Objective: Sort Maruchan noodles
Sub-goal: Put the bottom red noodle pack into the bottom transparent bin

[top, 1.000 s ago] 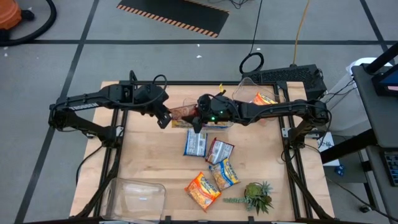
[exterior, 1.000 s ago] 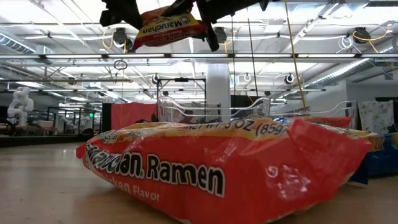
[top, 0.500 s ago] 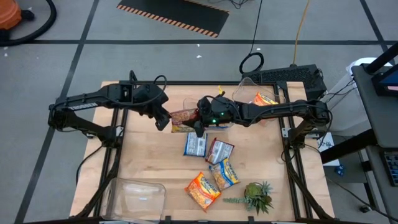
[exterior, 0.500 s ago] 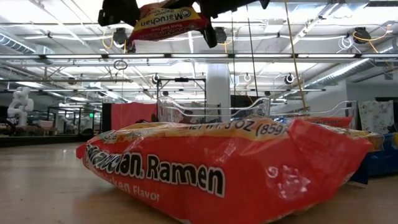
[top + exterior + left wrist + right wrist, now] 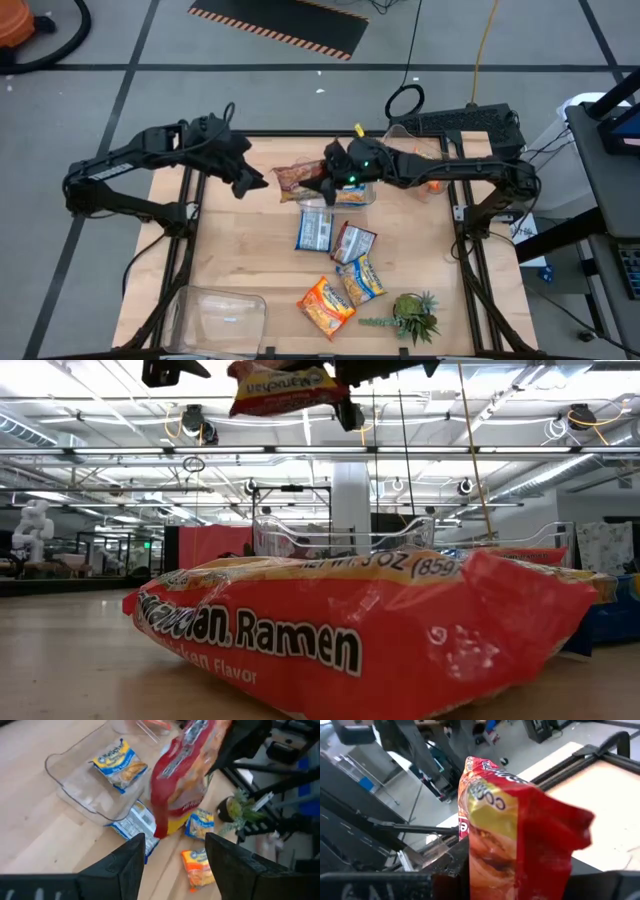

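Right hand (image 5: 325, 183) clamped on dark red-brown flat plastic ramen packet (image 5: 295, 177), held up in the air off the wooden surface (image 5: 240, 260). Just below it, clear plastic bin (image 5: 75, 790) with a blue-and-yellow packet (image 5: 119, 761) inside. Left hand (image 5: 250, 183) near the red packet's other end, fingers (image 5: 131, 857) apart, not touching it. Farther out on the surface: blue-white packet (image 5: 314, 231), red packet (image 5: 353, 241), orange packet (image 5: 325, 303), small green spiky plant (image 5: 415, 312).
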Controlling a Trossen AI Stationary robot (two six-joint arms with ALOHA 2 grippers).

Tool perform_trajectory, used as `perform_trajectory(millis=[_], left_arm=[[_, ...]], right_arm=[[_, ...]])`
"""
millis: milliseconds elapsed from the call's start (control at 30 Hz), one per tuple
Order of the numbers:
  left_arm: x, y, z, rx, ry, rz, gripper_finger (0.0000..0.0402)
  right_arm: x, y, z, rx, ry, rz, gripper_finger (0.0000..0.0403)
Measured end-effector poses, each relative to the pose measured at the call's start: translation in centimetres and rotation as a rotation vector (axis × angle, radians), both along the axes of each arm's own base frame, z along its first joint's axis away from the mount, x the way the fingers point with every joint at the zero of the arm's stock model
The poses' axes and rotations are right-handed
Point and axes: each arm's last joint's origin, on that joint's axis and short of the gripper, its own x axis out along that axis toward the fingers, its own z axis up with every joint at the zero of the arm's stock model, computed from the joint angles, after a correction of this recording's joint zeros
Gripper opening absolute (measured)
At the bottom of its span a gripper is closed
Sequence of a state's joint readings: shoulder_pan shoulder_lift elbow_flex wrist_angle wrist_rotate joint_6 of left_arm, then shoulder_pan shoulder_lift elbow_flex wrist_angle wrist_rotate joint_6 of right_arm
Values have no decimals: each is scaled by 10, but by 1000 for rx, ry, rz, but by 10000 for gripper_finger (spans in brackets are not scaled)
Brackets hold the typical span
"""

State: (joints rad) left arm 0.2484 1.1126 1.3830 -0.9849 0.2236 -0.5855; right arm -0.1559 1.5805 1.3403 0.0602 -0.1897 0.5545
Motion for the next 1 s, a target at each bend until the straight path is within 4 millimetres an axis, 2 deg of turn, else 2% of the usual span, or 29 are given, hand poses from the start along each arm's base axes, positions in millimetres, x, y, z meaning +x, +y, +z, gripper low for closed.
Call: perform_trajectory(millis=[167, 433, 567, 767, 867, 1000], left_arm=[[9, -2, 1, -74, -35, 8, 214], [47, -6, 10, 38, -240, 6, 214], [59, -2, 10, 152, -279, 62, 214], [71, 1, 11, 173, -332, 93, 215], [72, 1, 13, 192, -357, 84, 230], [72, 4, 16, 244, -382, 119, 277]], right_arm=[[-13, -15, 18, -8, -72, 3, 131], [-42, -40, 45, -46, -159, 27, 131], [-57, -51, 58, -62, -199, 18, 131], [-70, -60, 67, -73, -233, 30, 131], [-76, -63, 71, -77, -247, 43, 131], [-81, -68, 74, -82, -256, 30, 131]])
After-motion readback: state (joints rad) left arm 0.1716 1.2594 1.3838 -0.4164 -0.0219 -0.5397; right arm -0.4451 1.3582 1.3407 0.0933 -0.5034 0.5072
